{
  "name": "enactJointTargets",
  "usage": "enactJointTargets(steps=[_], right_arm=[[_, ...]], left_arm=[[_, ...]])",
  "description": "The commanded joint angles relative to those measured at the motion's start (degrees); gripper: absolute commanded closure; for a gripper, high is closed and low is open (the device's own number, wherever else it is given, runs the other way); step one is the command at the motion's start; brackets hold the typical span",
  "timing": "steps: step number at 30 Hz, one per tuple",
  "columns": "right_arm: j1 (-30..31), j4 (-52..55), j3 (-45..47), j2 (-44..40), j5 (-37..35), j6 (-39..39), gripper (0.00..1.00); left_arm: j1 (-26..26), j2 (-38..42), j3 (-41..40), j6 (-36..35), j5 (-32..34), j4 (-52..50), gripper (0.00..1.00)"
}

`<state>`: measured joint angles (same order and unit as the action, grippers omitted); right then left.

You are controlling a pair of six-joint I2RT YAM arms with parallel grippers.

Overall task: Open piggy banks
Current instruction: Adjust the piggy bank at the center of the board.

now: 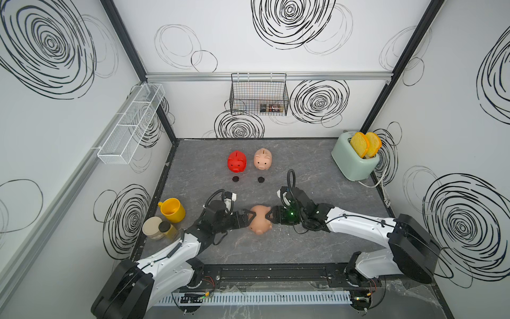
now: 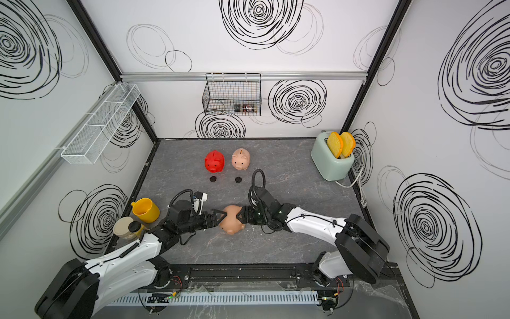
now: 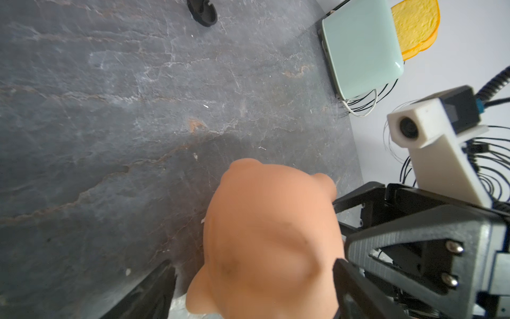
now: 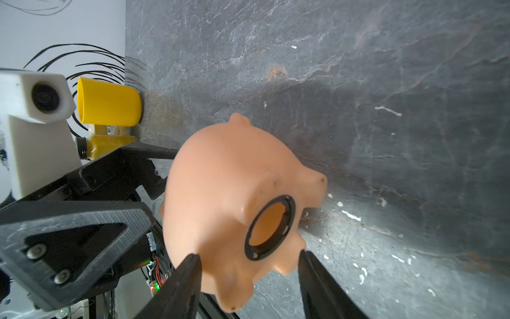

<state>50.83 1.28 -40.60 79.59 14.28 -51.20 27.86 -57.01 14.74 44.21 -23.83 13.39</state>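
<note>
The right gripper's (image 4: 247,255) jaws pinch the peach pig (image 4: 220,193) across its belly; the left gripper's (image 1: 250,217) straddle it, grip unclear. Its belly hole (image 4: 269,227) looks unplugged; next, I think, a gentle set-down.

Piggy banks (image 1: 236,161) (image 1: 262,159) behind, plug (image 1: 235,179) (image 1: 261,179) before each, third bank (image 1: 259,222) maybe sideways

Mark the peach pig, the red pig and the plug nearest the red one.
peach pig (image 1: 259,220): in a top view, on its body.
red pig (image 1: 236,161): in a top view, on its back.
plug (image 1: 235,179): in a top view, on its centre.
</note>
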Motion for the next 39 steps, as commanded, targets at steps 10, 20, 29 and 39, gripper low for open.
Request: enactJointTargets(steps=[10, 20, 29, 39], right_arm=[[-0.3, -1.6, 1.5, -4.7, -0.4, 0.3, 0.31], [-0.6, 0.1, -3.4, 0.6, 0.9, 4.6, 0.12], [-1.5, -0.5, -5.6, 3.6, 2.8, 5.1, 0.04], [-1.6, -1.4, -5.7, 6.1, 4.0, 4.7, 0.04]], left_arm=[[2.8, -1.1, -0.4, 1.8, -0.5, 5.0, 0.25], [3.3, -2.2, 0.0, 1.7, -0.4, 5.9, 0.3], [3.5, -3.1, 0.5, 1.5, -0.4, 6.4, 0.34], [3.7, -4.0, 1.3, 1.3, -0.5, 6.4, 0.41]])
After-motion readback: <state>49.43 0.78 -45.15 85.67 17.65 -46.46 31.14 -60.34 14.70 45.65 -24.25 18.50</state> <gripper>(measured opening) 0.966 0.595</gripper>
